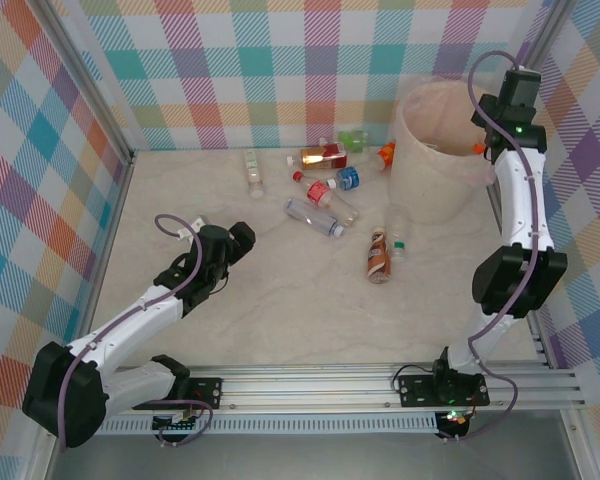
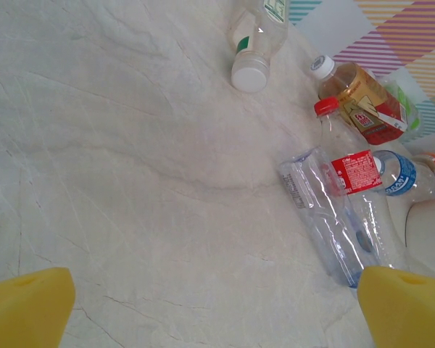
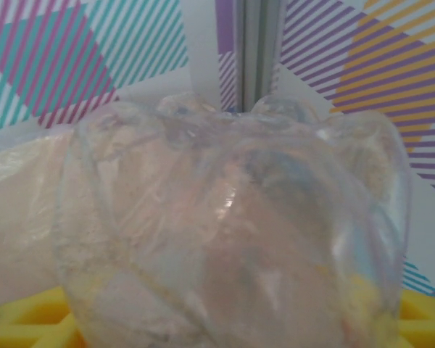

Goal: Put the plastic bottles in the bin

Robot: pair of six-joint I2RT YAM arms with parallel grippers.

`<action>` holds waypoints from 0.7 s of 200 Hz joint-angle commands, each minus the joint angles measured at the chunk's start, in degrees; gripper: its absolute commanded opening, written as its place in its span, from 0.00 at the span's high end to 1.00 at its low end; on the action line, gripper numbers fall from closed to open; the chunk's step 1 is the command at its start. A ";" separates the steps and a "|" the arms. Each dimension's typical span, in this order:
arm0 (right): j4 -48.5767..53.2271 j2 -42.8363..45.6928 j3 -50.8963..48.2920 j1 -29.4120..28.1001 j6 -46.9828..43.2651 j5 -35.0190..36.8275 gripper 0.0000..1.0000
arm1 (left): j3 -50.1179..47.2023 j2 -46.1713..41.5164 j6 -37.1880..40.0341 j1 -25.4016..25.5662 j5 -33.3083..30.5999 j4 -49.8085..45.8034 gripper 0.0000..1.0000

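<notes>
At the lower left of the top view, the left gripper point(image 1: 235, 242) hangs low over the pale, marble-veined table point(image 1: 300, 330). In its wrist view, its yellow foam fingertips point(image 2: 25, 308) are spread wide with nothing between them.

Up and to the right, toward the upper middle, the plastic bottles point(image 1: 325, 190) lie scattered on their sides. They are small, glossy and mostly see-through:
- a white-capped bottle point(image 1: 252, 172)
- an amber bottle point(image 1: 320, 157)
- a red-labelled bottle point(image 1: 325, 193)
- a blue-labelled bottle point(image 1: 348, 179)
- a crumpled clear bottle point(image 1: 314, 217)
- a brown bottle point(image 1: 379, 257)

The bin point(image 1: 430, 190), round, cream-pink and smooth-walled, stands at the upper right. The right gripper point(image 1: 487, 150) hangs over its rim. In the right wrist view, a clear lobed bottle base point(image 3: 232, 232) sits between the yellow pads point(image 3: 22, 322). I cannot tell whether they clench it.
</notes>
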State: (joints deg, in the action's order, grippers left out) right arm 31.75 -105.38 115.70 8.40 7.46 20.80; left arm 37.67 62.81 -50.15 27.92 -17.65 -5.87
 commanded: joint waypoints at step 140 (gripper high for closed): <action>4.94 3.46 0.46 -0.20 2.58 -2.36 0.18 | -0.93 -0.06 -0.95 -0.86 -0.29 0.11 0.00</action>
State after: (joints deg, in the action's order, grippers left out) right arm 37.78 -106.06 117.43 8.40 8.80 20.67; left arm 37.65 62.85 -50.17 27.90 -17.63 -5.87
